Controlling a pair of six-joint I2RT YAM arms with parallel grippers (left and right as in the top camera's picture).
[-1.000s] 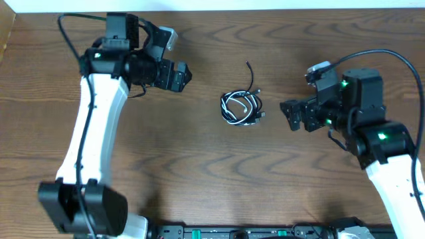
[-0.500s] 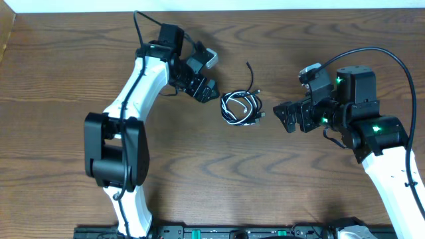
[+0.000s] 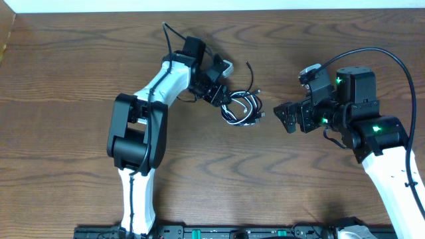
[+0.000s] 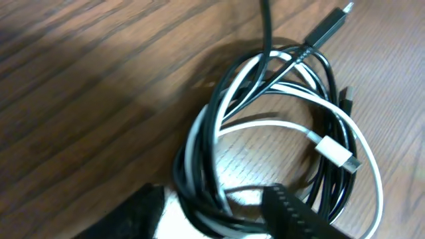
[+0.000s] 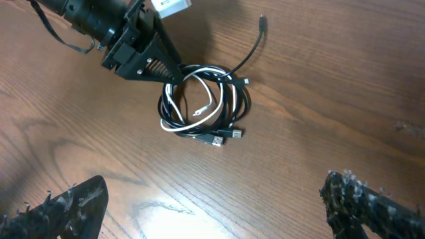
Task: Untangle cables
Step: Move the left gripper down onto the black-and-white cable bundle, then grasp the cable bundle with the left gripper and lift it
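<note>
The cables (image 3: 242,107) lie mid-table as one tangled coil of black cords and a white one (image 4: 335,151), with a loose black tail (image 3: 251,72) pointing to the far side. My left gripper (image 3: 224,99) is down at the coil's left edge. In the left wrist view its jaws (image 4: 216,216) straddle the bundled strands (image 4: 199,153), and a gap still shows beside the left finger (image 4: 133,216). My right gripper (image 3: 287,117) hangs open to the right of the coil, apart from it, with nothing between its fingertips (image 5: 219,206). The right wrist view shows the coil (image 5: 244,99) and the left gripper (image 5: 169,70).
The wooden table (image 3: 80,79) surrounds the coil. The left arm (image 3: 166,76) stretches from the near edge to the coil. A pale edge runs along the table's far side (image 3: 279,5).
My left arm has swung right from the far left of the table to the coil, and its jaws have narrowed around the strands. The right arm has barely moved.
</note>
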